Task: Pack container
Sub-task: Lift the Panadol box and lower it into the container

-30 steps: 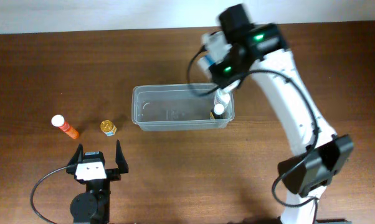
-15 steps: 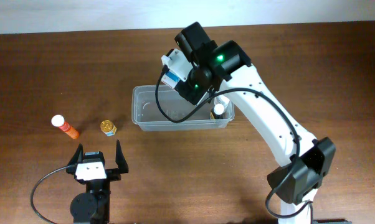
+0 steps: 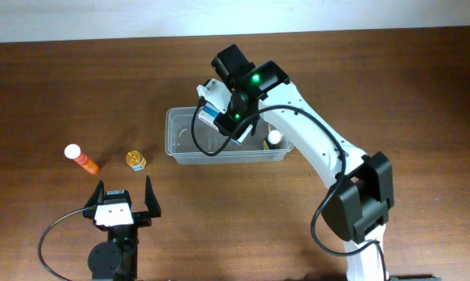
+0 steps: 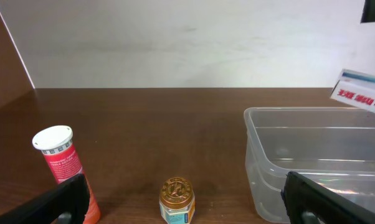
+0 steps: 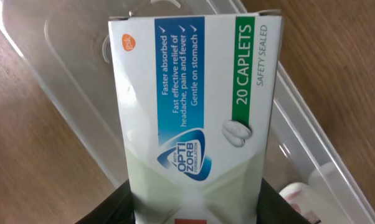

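The right tool [image 5: 197, 214] gripped the carton [image 5: 194, 106] by its nearer end, jaws pressed on both sides. Its print read "20 CAPLETS", "SAFETY SEALED", "OPTI ZORB" and "Faster absorbed". The container [image 3: 219, 157] lay directly below, mid-tabletop toward the far edge, its long axis parallel to that edge. The carton hung over its left half. The left tool [image 3: 124, 197], spread wide by the near edge toward the left corner, sat well apart.

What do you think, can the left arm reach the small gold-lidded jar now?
Probably yes. The left gripper is open and the jar stands just ahead of it, with nothing between them.
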